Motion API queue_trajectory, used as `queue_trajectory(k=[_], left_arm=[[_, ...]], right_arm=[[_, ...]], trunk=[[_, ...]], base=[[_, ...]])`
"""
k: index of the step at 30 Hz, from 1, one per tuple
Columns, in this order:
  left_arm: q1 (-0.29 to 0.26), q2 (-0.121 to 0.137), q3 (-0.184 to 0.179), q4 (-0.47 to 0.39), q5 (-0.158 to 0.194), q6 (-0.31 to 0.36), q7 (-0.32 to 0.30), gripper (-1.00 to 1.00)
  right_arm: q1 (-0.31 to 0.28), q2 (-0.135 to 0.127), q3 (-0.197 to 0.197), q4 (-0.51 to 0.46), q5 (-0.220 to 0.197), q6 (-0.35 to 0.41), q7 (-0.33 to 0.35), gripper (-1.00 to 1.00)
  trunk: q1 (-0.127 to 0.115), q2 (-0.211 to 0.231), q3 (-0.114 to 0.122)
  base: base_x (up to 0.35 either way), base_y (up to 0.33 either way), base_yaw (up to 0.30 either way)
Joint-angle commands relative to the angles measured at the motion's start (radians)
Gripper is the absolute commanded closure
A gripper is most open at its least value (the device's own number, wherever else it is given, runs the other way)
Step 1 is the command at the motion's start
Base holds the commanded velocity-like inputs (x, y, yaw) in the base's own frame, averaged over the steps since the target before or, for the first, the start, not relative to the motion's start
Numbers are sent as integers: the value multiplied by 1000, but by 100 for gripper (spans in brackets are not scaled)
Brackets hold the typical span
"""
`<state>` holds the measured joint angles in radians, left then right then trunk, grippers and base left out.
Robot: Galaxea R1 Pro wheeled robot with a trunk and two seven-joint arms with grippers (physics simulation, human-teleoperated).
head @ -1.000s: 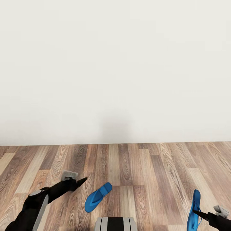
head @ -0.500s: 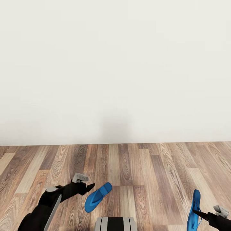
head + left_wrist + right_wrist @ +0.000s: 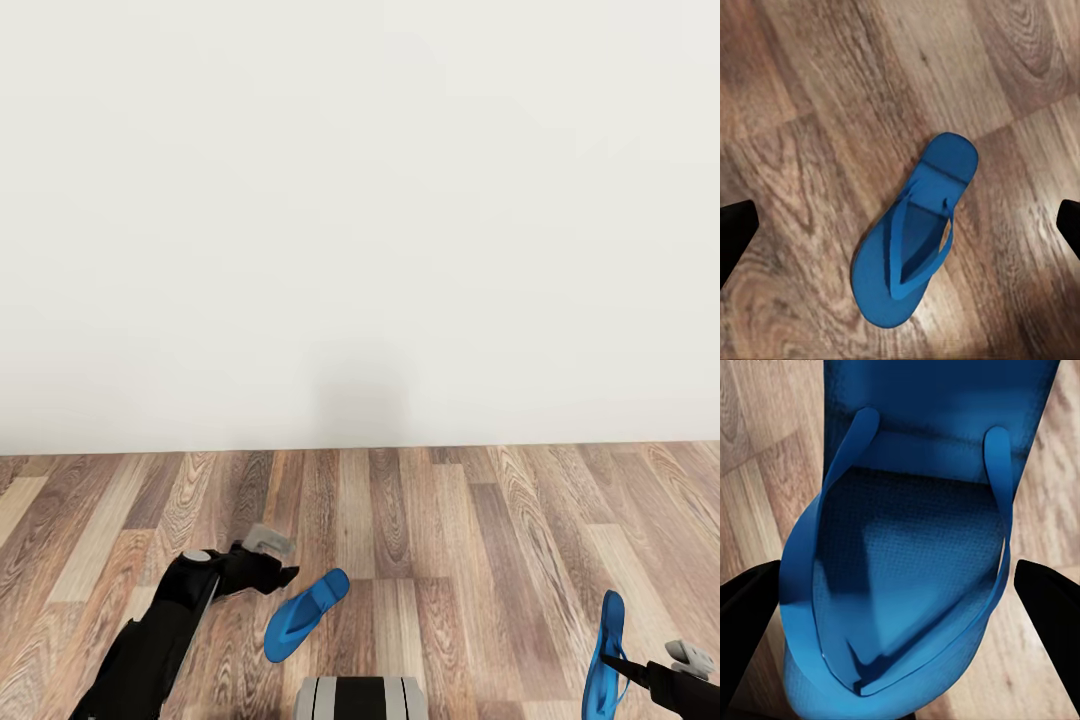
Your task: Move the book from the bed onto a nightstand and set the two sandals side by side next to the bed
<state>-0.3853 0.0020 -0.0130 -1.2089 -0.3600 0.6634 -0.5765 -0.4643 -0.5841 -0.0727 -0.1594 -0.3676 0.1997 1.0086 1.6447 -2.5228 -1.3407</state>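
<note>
Sandals, two, both bright blue. Found the first sandal [image 3: 305, 614] lying flat on the wood floor [image 3: 450, 540], near 6 o'clock in the head view, with one end aimed at 1 o'clock and its straps facing up. Found the left gripper [image 3: 280, 577] just beside it, at about 11 o'clock from its middle. Had slid there from farther off at 9 o'clock a second ago, while the sandal stayed put. Looked like a reach for a pick-up, not yet a grab: jaws spread wide, nothing between them, seen at the two sides of the left wrist view with the sandal lying down below. Still needed to drop lower and line up before closing. Found the second sandal [image 3: 605, 655] at 5 o'clock in the head view, standing up on its edge off the floor, held by the right gripper [image 3: 625, 668]. Seemed squeezed across its width, with a dark finger on each side in the right wrist view. Had not moved in the last second. Both sandals still to be carried to the bed and set down side by side. Hard to make out: the right gripper and the low end of the second sandal, cut off by the picture's edge. Nothing else but a plain white wall [image 3: 360, 220] from 9 to 3 o'clock.
</note>
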Motion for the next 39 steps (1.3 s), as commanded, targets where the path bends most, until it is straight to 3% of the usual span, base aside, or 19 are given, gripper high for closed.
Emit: queue_trajectory(k=[1,10,23,39], left_arm=[[-5,-1,0,-1,-15,4,-8,-100],[-20,-3,-2,16,-29,3,-16,-100],[-21,-4,-4,114,-33,2,-9,-100],[-21,-2,-3,120,-34,2,-8,-100]], right_arm=[[0,0,-7,0,1,10,4,100],[-1,0,-7,0,1,10,5,100],[-1,1,-7,0,2,10,4,100],[-1,1,-7,0,2,10,5,100]], trunk=[[0,0,-1],[0,0,-1],[0,0,0],[0,0,2]], base=[[0,0,0],[0,0,0],[0,0,-11],[0,0,-94]])
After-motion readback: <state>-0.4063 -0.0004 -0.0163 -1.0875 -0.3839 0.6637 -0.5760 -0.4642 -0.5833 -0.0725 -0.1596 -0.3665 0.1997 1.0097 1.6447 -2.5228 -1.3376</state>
